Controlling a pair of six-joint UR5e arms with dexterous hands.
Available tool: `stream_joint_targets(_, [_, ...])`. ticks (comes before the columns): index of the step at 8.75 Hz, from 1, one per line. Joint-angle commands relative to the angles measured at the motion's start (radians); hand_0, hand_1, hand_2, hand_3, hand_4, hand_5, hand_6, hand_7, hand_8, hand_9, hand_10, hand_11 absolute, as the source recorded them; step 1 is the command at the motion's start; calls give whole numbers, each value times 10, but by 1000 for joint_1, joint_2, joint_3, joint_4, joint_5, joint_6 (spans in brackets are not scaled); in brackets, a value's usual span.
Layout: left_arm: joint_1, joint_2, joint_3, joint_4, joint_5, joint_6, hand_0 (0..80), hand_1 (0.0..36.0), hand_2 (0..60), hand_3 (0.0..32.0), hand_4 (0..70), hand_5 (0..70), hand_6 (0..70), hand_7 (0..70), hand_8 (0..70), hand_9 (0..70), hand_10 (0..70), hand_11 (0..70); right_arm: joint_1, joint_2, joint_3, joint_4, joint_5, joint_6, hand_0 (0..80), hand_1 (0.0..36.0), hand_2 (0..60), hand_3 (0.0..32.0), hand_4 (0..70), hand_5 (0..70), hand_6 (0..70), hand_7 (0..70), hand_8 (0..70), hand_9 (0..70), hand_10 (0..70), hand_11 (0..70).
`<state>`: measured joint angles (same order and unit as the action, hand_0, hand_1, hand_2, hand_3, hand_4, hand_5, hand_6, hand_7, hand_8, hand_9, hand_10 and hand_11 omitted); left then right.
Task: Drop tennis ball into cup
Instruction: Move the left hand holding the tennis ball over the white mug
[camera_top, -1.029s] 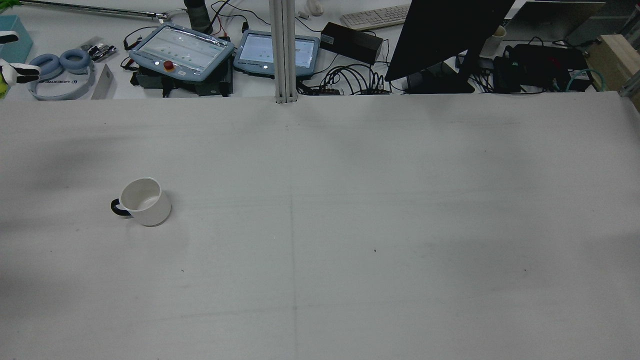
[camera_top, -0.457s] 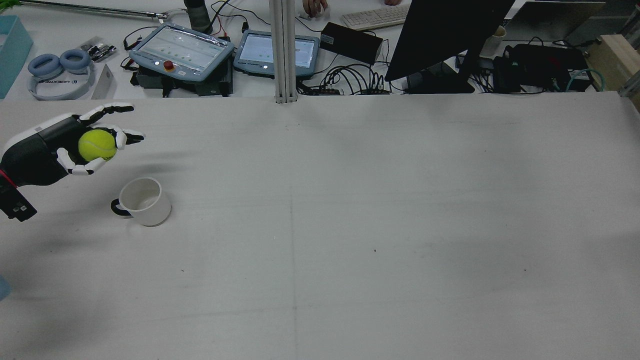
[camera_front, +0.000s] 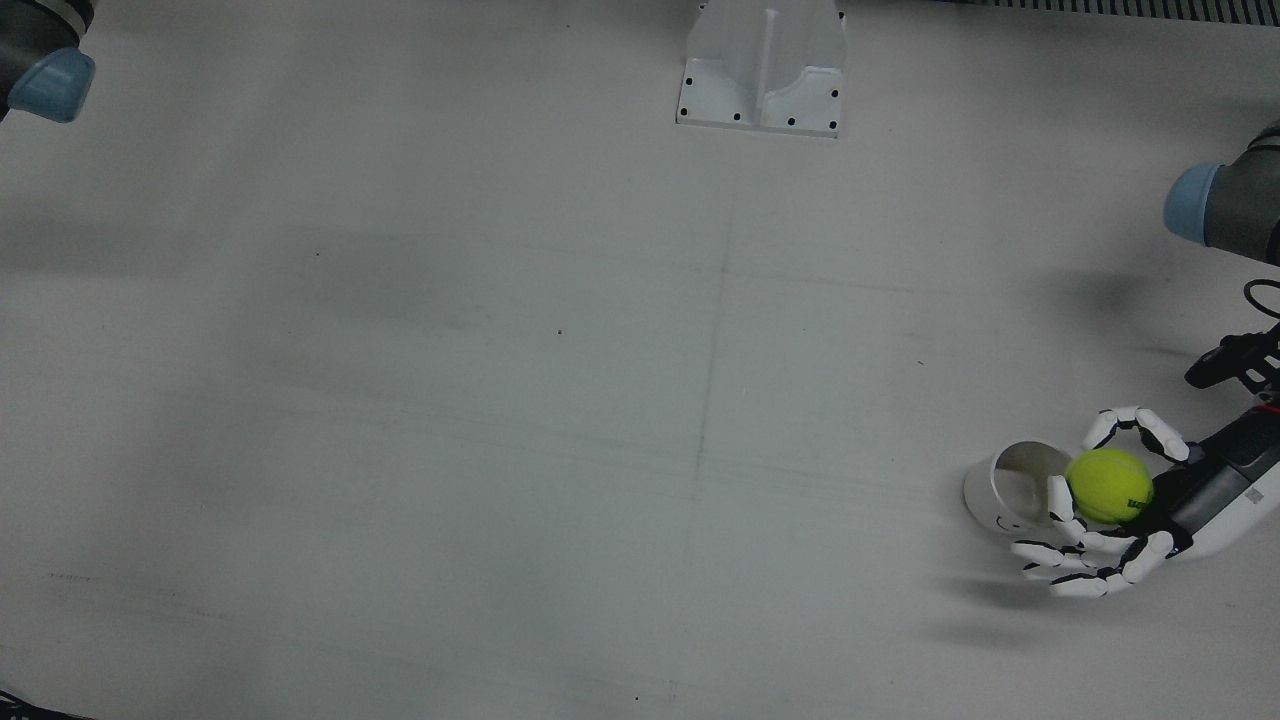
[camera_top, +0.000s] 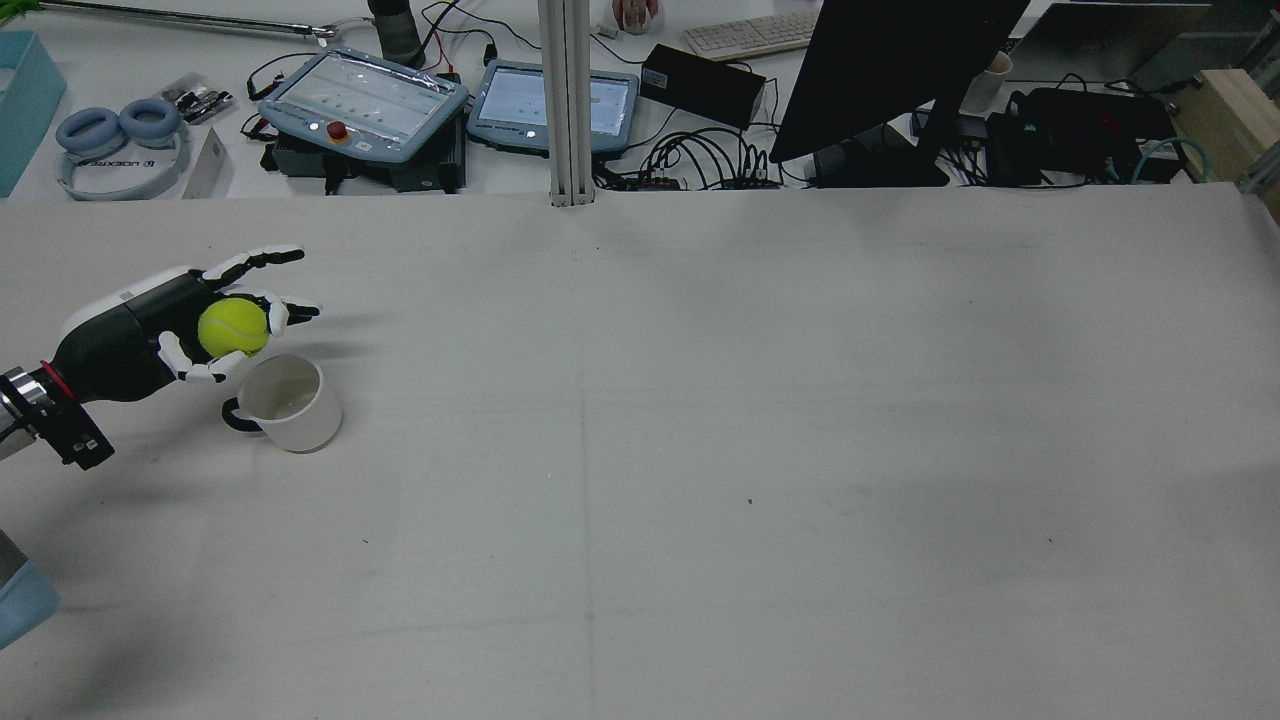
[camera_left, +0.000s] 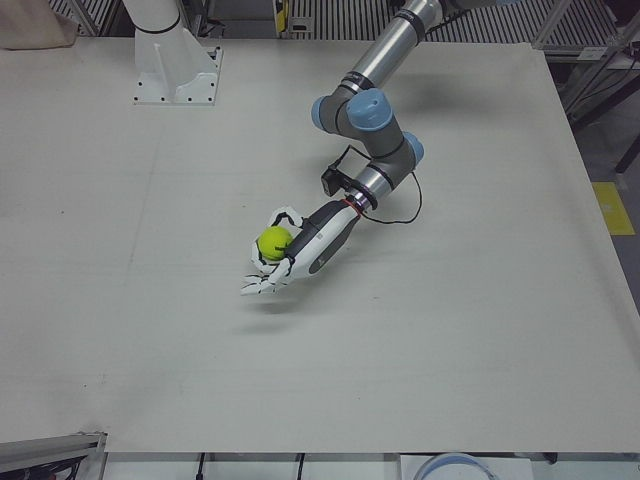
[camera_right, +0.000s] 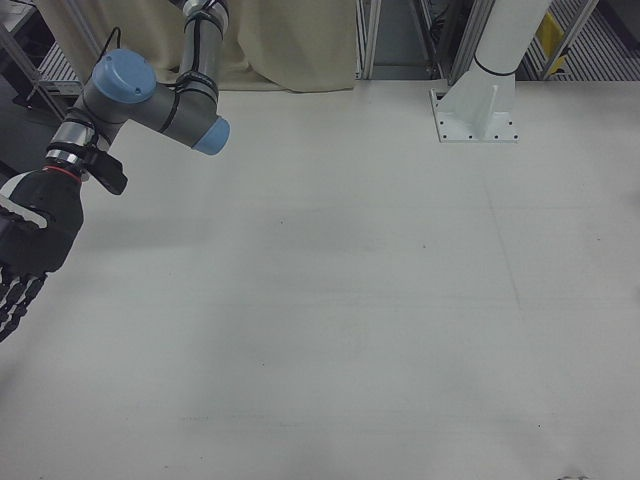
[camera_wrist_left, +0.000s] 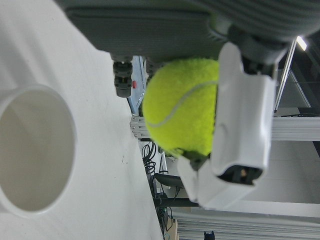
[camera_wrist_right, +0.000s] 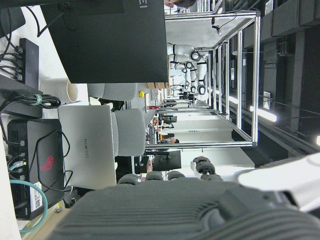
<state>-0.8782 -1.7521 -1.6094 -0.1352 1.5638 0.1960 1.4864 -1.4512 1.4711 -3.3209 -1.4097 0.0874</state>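
- Tennis ball (camera_top: 233, 328): yellow-green, cradled in the palm and held off the table; in the rear view just beside the cup's far-left rim, at about 10 o'clock from the mouth, not yet centred over it.
- Left hand (camera_top: 190, 322): closed about the tennis ball with thumb and lower fingers; upper fingers (camera_top: 255, 260) stretched straight past the ball, pointing toward 2 o'clock.
- Cup (camera_top: 288, 402): white, upright on the table (camera_top: 760, 450), mouth open and empty; dark handle (camera_top: 233, 417) turned toward 9 o'clock, on the side of the incoming wrist.
- Key relation: cup mouth at about 4 o'clock from the ball in the rear view; in the front view, ball (camera_front: 1108, 485) overlapping the cup's (camera_front: 1010, 488) right rim, opening lying toward 9 o'clock. Left hand view: rim (camera_wrist_left: 35, 150) beside and below the ball (camera_wrist_left: 182, 107), clear gap between.
- Judgement: short carry toward the mouth's centre needed before release; dropped from here, likely a rim strike and bounce-off.
- Right hand (camera_right: 28, 255): well apart at the table's far side, holding nothing, fingers hanging extended; left hand plainly the nearer.
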Motion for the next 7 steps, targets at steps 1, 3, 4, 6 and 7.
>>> stream_joint_targets(1, [19, 2, 8, -14, -1, 8, 773, 360, 600, 80, 0, 250, 624, 421, 238, 205, 78, 154, 0, 0, 0, 0, 0, 0, 0, 0, 0, 0, 0, 0, 0, 0, 0, 0, 0, 0])
stream_joint_targets(3, [33, 2, 6, -15, 1, 29, 546, 351, 596, 120, 0, 130, 202, 191, 73, 52, 60, 119, 0, 0, 0, 0, 0, 0, 0, 0, 0, 0, 0, 0, 0, 0, 0, 0, 0, 0])
stream_joint_targets(4, [51, 3, 8, -15, -1, 30, 516, 316, 554, 132, 0, 126, 221, 86, 45, 6, 46, 95, 0, 0, 0, 0, 0, 0, 0, 0, 0, 0, 0, 0, 0, 0, 0, 0, 0, 0])
stream_joint_targets(6, [53, 5, 8, -17, -1, 30, 470, 250, 439, 166, 0, 70, 42, 45, 6, 0, 19, 50, 0, 0, 0, 0, 0, 0, 0, 0, 0, 0, 0, 0, 0, 0, 0, 0, 0, 0])
stream_joint_targets(7, [53, 8, 8, -18, -1, 30, 449, 208, 426, 198, 0, 77, 112, 18, 19, 0, 5, 28, 0, 0, 0, 0, 0, 0, 0, 0, 0, 0, 0, 0, 0, 0, 0, 0, 0, 0])
